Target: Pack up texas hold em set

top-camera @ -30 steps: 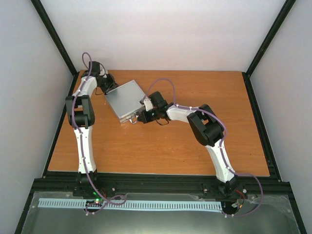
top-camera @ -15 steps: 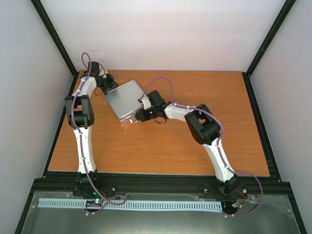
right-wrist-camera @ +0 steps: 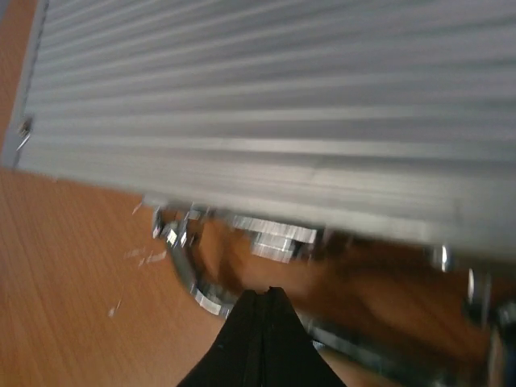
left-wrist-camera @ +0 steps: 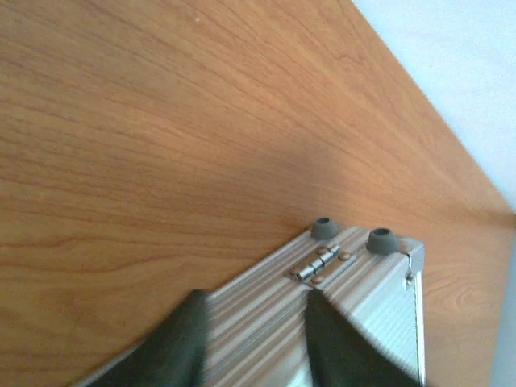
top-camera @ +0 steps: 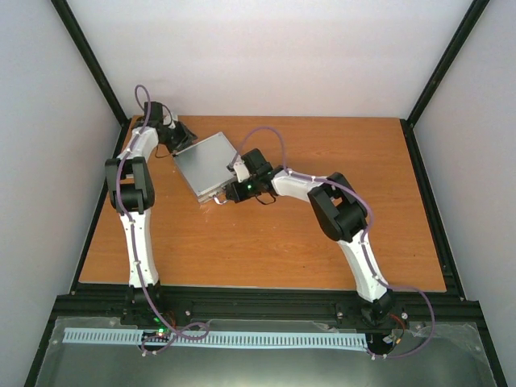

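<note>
The silver metal case (top-camera: 205,164) of the texas hold em set lies closed at the table's back left. In the left wrist view its ribbed hinge side (left-wrist-camera: 355,298) shows with a small hinge (left-wrist-camera: 320,263) and two rubber feet. My left gripper (top-camera: 181,141) is at that back edge, open, and its dark fingers (left-wrist-camera: 181,339) stand apart over the ribbed side. My right gripper (right-wrist-camera: 264,292) is shut with its tips together at the case's metal handle (right-wrist-camera: 193,282) on the front side, below a latch (right-wrist-camera: 278,238). Cards, chips and dice are out of view.
The wooden table (top-camera: 322,234) is bounded by black frame posts and white walls. The case sits close to the table's back left corner. A white slotted strip (top-camera: 210,339) lies below the arm bases.
The left gripper's fingers have parted from shut. The right arm has edged left toward the case front. The case has barely shifted.
</note>
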`<state>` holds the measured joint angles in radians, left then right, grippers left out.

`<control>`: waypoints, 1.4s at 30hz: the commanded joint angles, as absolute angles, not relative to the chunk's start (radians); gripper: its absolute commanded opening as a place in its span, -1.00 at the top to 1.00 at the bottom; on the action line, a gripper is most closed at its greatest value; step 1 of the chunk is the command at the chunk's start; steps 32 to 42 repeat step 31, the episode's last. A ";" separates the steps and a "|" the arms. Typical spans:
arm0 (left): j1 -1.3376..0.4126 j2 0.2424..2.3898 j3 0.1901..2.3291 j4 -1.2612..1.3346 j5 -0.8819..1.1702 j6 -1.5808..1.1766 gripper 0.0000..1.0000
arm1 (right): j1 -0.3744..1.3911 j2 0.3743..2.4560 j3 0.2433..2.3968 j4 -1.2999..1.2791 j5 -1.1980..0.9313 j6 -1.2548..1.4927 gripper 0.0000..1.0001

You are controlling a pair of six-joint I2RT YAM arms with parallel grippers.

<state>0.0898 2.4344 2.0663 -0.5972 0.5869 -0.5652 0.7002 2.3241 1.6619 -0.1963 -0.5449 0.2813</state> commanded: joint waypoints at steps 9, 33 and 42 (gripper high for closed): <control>0.097 2.193 2.319 -0.962 0.455 -0.396 -1.00 | 0.715 1.945 1.616 -0.533 -0.279 0.141 -1.00; 0.094 1.272 1.338 -0.883 0.286 -0.212 -0.99 | 0.615 1.654 1.619 -0.761 0.043 0.191 -1.00; 0.094 1.272 1.338 -0.883 0.286 -0.212 -0.99 | 0.615 1.654 1.619 -0.761 0.043 0.191 -1.00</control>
